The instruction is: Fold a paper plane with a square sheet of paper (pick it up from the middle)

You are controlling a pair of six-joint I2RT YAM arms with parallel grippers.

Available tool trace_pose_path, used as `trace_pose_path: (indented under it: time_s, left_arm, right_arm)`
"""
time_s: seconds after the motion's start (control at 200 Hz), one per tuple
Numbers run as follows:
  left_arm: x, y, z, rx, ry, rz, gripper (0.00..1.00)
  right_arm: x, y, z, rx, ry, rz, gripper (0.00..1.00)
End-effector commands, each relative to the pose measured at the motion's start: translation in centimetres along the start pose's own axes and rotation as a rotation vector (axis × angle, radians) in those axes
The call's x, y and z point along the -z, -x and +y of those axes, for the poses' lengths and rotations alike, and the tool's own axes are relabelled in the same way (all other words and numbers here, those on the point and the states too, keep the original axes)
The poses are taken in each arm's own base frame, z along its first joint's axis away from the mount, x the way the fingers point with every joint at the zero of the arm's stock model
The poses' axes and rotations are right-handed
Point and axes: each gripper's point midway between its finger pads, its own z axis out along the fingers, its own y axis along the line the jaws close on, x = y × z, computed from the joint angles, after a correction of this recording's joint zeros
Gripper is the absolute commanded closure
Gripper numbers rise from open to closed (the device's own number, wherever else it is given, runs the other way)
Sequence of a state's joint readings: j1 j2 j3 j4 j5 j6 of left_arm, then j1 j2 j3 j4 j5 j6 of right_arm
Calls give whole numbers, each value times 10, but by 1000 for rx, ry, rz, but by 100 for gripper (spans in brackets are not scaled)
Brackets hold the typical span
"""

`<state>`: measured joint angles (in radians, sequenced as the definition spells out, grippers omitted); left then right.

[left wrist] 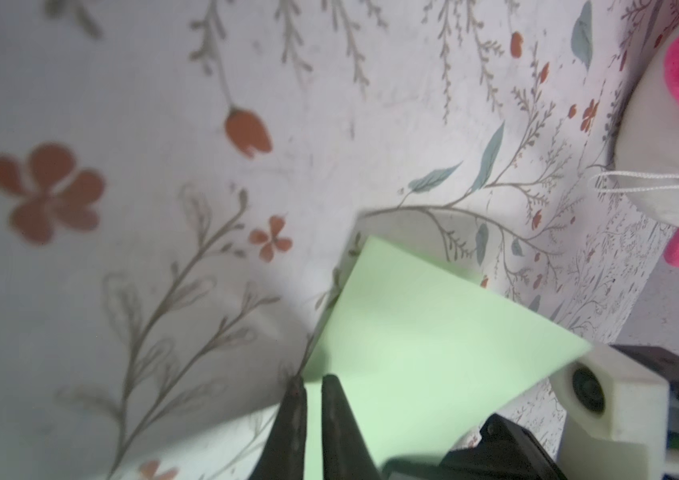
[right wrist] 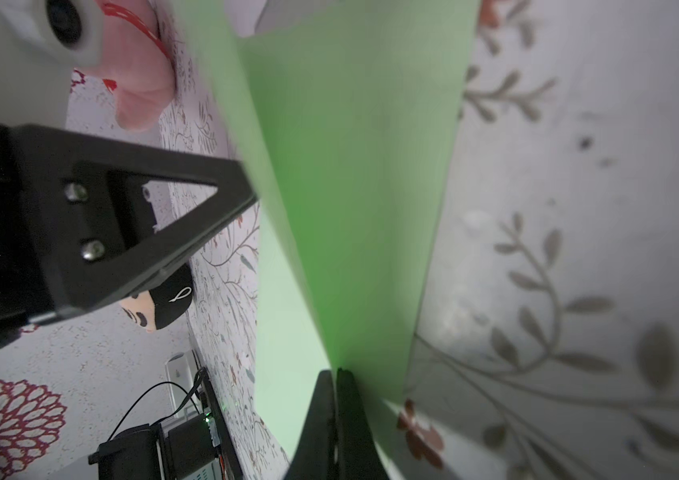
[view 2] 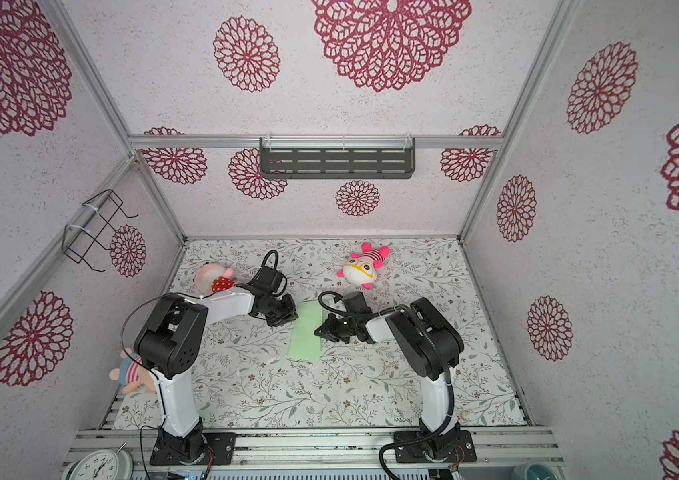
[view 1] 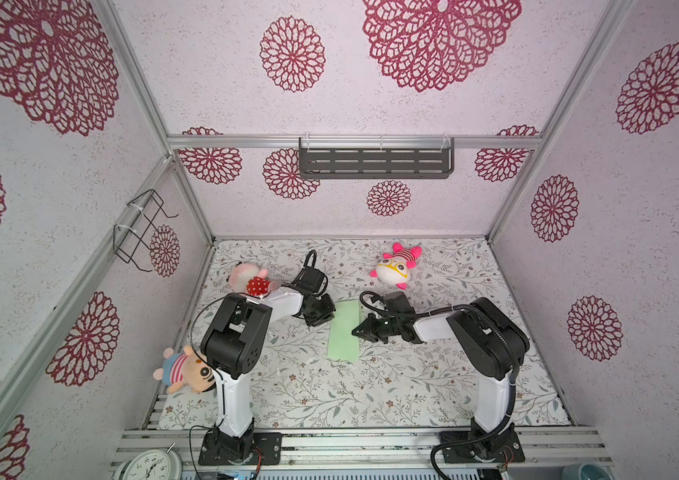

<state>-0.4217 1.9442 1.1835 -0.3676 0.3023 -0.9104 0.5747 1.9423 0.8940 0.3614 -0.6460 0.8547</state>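
Item: square sheet of paper (view 1: 344, 332), pale mint green. It lies near the middle of the floral table (view 1: 329, 399) as a narrow rectangle, apparently folded in 2, with its long side running away from the robot; no dart shape yet. Left gripper (left wrist: 313, 380): low at the far left edge of the sheet, fingers parted by a narrow gap through which green shows, nothing visibly between them. Right gripper (right wrist: 335, 372): at the right long edge, fingers pressed together. In its wrist view a layer of paper rises off the table and runs into the tips, so it appears to pinch that edge; whether 1 layer or 2 is caught cannot be told. Also present: 3 plush toys, the nearest pink and yellow (view 1: 396, 268), none touching the sheet. Step, as judged: early, with the half fold made and the sheet taken by its edge, probably to reopen it on the centre crease. Next move calls for a slow lift by the right arm holding only the upper layer. The left fingers should press the lower layer down so the sheet neither slides nor tears.
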Motion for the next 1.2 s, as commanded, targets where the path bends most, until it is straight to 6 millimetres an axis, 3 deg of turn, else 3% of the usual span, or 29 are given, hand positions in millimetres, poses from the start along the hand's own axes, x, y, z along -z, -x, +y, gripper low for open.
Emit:
trace_pose_path:
  time_s: [0.0, 0.14, 0.235, 0.405, 0.565, 0.79, 0.976, 1.196]
  left_arm:
    - [36, 0, -21, -24, -68, -53, 78]
    - [54, -13, -26, -35, -120, -66, 69]
    - [54, -26, -27, -38, -143, -62, 67]
    - [37, -51, -40, -70, -178, -8, 67]
    - [12, -64, -51, -105, -173, 53, 78]
    - [-13, -68, -35, -95, -99, 101, 92]
    - [-21, -73, -22, -71, -47, 132, 96]
    - [-26, -81, -2, -26, 29, 160, 98]
  right_arm:
    - [18, 13, 14, 119, -38, -13, 97]
    - [37, 6, 2, 251, -112, 104, 96]
    - [47, 7, -6, 321, -141, 158, 96]
    - [46, 11, -8, 365, -139, 190, 96]
    - [45, 18, -6, 355, -146, 173, 95]
    - [40, 24, -9, 320, -150, 156, 92]
    - [41, 23, 1, 279, -103, 140, 84]
    - [50, 7, 13, 143, -11, 103, 75]
